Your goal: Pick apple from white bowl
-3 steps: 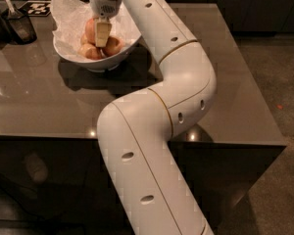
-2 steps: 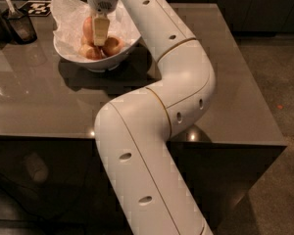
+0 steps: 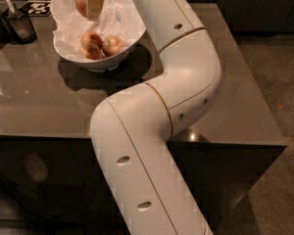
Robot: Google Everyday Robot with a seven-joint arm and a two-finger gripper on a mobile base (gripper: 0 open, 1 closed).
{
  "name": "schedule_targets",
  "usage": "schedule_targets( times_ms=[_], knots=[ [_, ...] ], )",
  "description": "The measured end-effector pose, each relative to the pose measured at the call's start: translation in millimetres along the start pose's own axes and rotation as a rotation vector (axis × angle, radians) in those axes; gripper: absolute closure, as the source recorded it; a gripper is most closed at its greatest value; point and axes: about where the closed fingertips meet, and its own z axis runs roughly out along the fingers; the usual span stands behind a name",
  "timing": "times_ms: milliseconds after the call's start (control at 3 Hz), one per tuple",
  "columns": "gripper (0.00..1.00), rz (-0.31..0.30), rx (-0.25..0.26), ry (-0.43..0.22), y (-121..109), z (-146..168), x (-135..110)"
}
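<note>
Now that the apple has left the bowl: the apple [image 3: 81,1] hangs clear above the white bowl [image 3: 133,37]. A second ago it sat low among the other fruit, so the lift looks made and the pick close to done.
Jaws: at the top edge of the view, over the back of the bowl, closed on the apple. One pale finger [image 3: 93,5] crosses its front; the other is hidden behind.
Apple against jaws: pinched between them, bulging to the left of the front finger and touching nothing else.
Bowl: on the tabletop [image 3: 39,99], where it stood before, with its paper lining [image 3: 63,14] bunched high on the left.
Left behind: three paler apples [image 3: 102,43] close together at the bottom, well below the held one.
Arm [image 3: 186,72]: reaches in from the right and crosses the tabletop.
Risk: the grip looks off-centre, so the apple might slip.
</note>
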Motion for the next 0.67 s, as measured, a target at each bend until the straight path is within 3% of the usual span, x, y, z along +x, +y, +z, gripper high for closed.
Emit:
schedule_targets(
  times_ms=[333, 667],
  knots=[
    [1.00, -0.054, 0.067, -0.040, -11, -38, -23],
    [1.00, -0.115, 0.098, -0.058, -6, -60, -46]
  ],
)
